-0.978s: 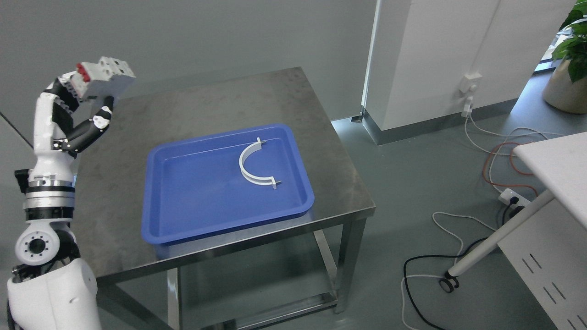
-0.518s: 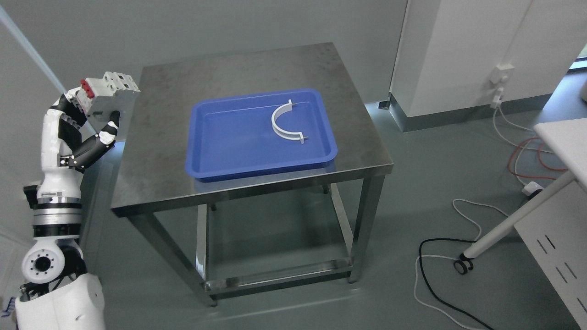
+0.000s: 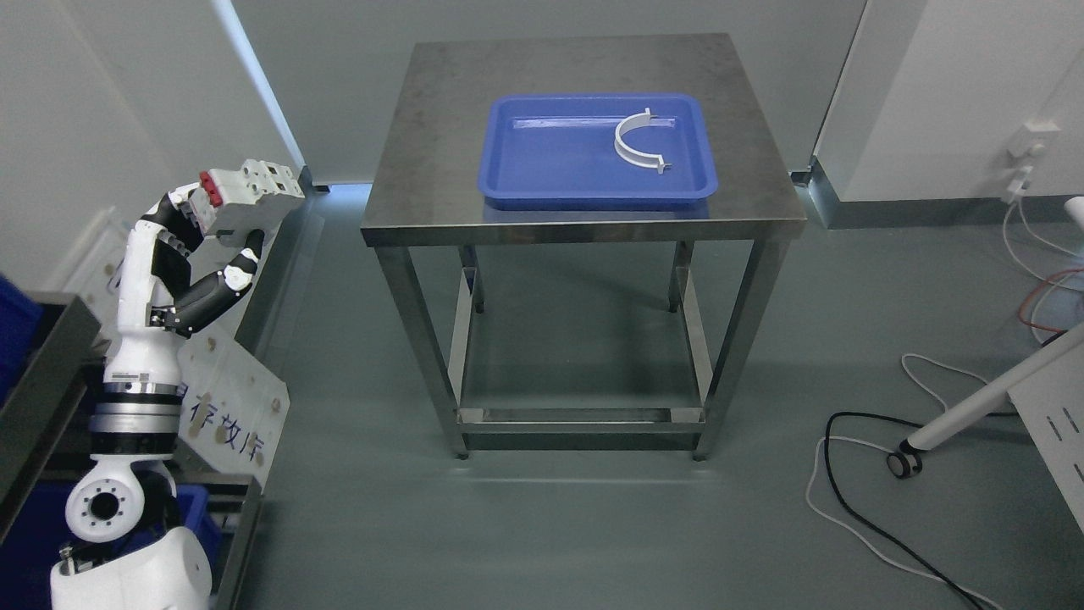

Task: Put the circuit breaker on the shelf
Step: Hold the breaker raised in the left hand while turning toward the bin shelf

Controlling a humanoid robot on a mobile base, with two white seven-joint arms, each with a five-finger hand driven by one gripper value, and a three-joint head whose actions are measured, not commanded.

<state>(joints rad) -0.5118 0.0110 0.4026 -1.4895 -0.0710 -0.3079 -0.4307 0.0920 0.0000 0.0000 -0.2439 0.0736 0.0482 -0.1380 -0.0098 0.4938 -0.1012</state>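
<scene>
left robot hand [image 3: 207, 241] raised, forearm upright | fingers clamped on circuit breaker [image 3: 250, 196] | left of counter [image 3: 584, 222], apart

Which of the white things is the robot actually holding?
The blocky white circuit breaker with red switches, gripped in the left hand. The other white piece, a curved bracket, lies in the blue tray.

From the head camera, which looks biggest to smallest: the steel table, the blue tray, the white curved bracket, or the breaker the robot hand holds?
1. Stainless steel table
2. Blue plastic tray
3. White and grey circuit breaker in the left robot hand
4. White curved bracket

The breaker is nearer the camera, so the last two are unsure.
</scene>
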